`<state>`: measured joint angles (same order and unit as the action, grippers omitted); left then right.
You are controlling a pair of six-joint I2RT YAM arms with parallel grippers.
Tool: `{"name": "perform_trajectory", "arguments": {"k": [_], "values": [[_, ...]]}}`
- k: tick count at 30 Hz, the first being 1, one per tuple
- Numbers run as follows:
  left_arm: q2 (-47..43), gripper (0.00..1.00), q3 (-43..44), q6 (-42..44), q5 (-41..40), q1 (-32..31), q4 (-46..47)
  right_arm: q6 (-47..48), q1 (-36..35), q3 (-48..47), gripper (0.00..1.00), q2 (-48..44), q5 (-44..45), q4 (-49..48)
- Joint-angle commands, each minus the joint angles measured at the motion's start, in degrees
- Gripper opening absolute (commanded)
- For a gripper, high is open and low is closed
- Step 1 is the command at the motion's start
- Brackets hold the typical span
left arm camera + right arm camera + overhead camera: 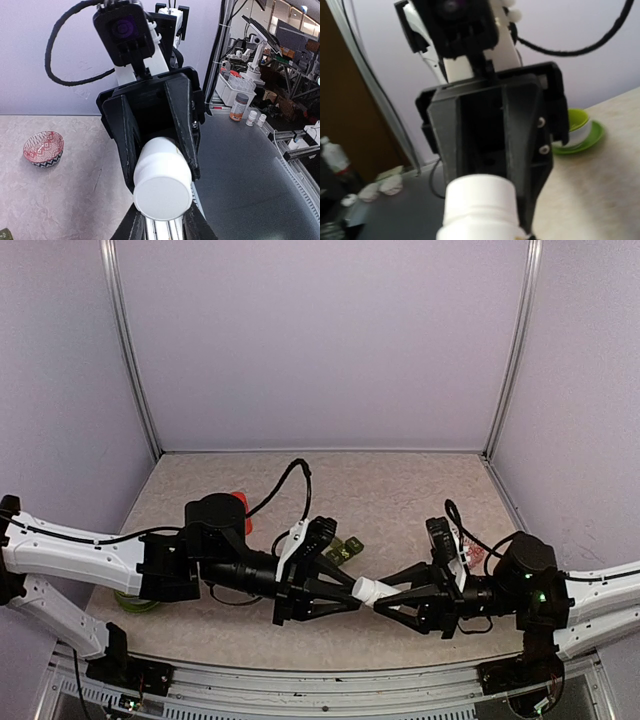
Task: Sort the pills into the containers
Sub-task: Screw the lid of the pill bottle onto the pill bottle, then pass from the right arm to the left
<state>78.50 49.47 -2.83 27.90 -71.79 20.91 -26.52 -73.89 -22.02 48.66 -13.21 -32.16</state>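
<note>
Left gripper [354, 591] and right gripper [392, 601] are meeting nose to nose, the right jaw clamping one white bottle [374, 591] above the table [400, 490]. Containers [345, 551] are lying just beyond the left fingers.

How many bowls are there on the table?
2. A red patterned bowl sits by the right arm; a lime-green bowl sits at the left edge of the table, beside the left arm. The arms may hide others.
</note>
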Motion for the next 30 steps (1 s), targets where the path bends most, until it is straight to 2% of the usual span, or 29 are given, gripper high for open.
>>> {"name": "perform_trajectory", "arguments": {"k": [1,5,6,7,13,16,20,26,30], "values": [[-2.2,0.31,-1.8,5.1,-0.7,-1.9,1.1,-5.8,-0.2,-2.8,0.00,1.5,-1.1,1.8],[-2.6,0.72,-3.1,-0.5,-4.9,-1.5,4.1,0.7,-0.2,-4.6,0.00,0.3,3.9,7.2],[-2.3,0.94,-3.3,-3.0,-5.5,-1.3,5.4,3.2,-0.2,-5.1,0.00,-0.2,5.8,8.7],[-1.8,0.98,-3.3,-5.6,-6.0,-1.0,6.0,5.2,-0.2,-5.5,0.00,-0.6,7.5,10.1],[1.3,0.99,-3.4,-21.3,-8.3,-0.2,10.4,14.2,-0.2,-6.5,0.00,-0.2,16.3,12.9],[1.0,0.99,-3.8,-25.6,-10.3,0.0,12.0,16.1,-0.2,-7.5,0.00,2.3,18.5,13.9],[0.4,0.99,-3.8,-28.4,-12.4,0.4,12.7,16.7,-0.3,-8.5,0.00,5.2,20.4,14.7],[1.1,0.99,-3.3,-29.9,-11.1,0.5,14.1,16.7,-0.3,-8.5,0.00,7.3,26.6,15.2],[1.4,0.99,-3.4,-29.9,-11.6,0.7,14.4,17.2,-0.3,-9.1,0.00,9.6,25.9,15.5]]}}
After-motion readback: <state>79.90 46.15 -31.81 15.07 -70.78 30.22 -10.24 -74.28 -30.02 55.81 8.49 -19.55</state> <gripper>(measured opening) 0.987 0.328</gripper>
